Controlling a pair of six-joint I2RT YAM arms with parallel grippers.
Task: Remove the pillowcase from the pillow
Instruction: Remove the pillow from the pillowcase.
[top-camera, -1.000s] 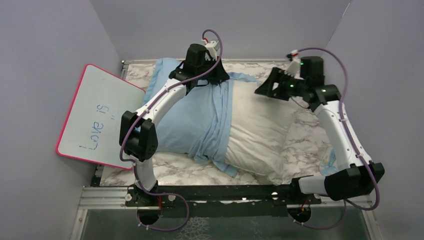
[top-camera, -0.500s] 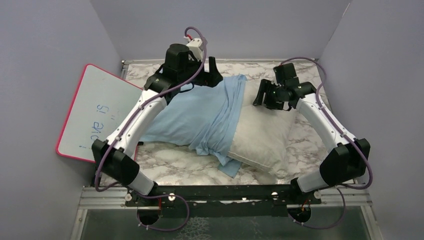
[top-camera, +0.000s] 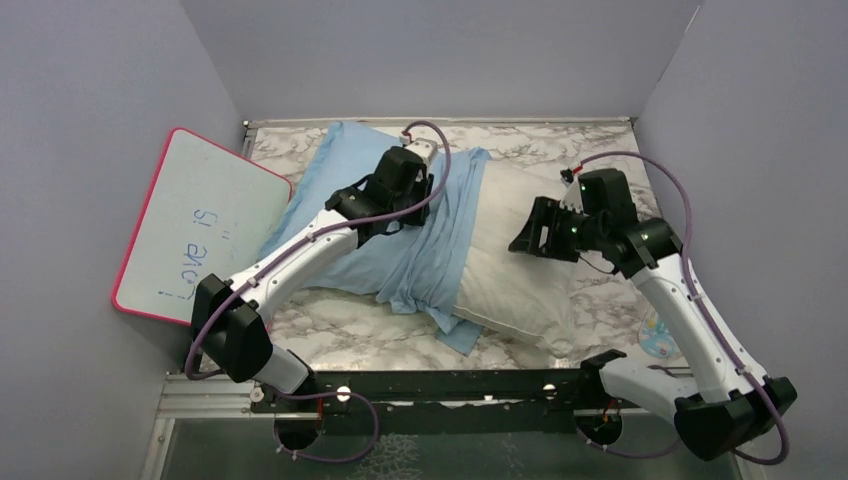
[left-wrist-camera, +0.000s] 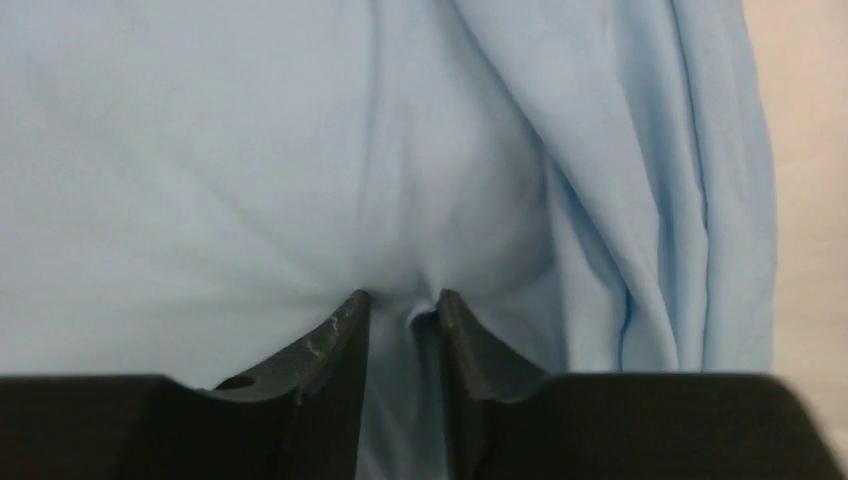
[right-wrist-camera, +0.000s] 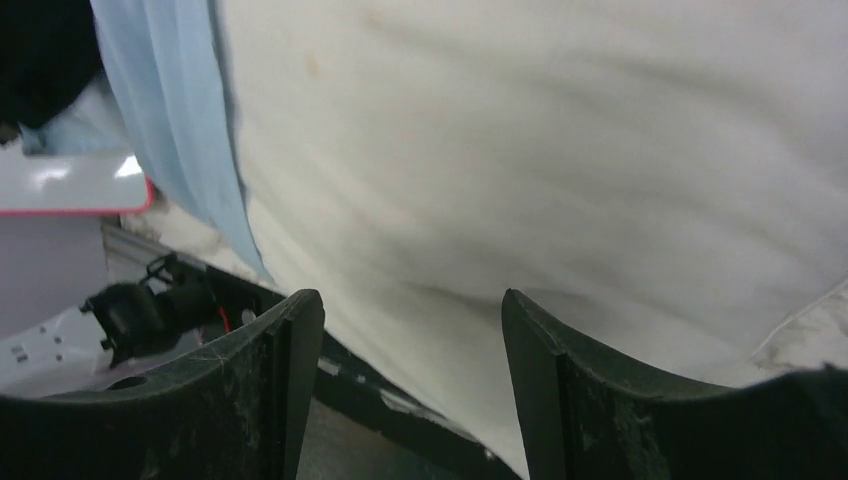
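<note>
The pillow (top-camera: 515, 285) lies across the table, its right half bare and off-white. The light blue pillowcase (top-camera: 330, 170) covers its left half and is bunched into folds near the middle (top-camera: 435, 265). My left gripper (top-camera: 395, 222) presses down on the pillowcase; in the left wrist view its jaws (left-wrist-camera: 402, 305) stand nearly together with a fold of the blue cloth (left-wrist-camera: 250, 150) pinched between them. My right gripper (top-camera: 522, 238) hovers open over the bare pillow; in the right wrist view (right-wrist-camera: 412, 310) its jaws are wide apart and empty above the pillow (right-wrist-camera: 550, 150).
A pink-rimmed whiteboard (top-camera: 200, 230) leans against the left wall. Grey walls close in the left, back and right. The marble tabletop (top-camera: 345, 335) shows in front of the pillow, with a black rail (top-camera: 440, 385) at the near edge.
My left gripper has come from the pillow's far edge down onto the middle of the pillowcase. My right gripper has moved nearer, over the bare pillow.
</note>
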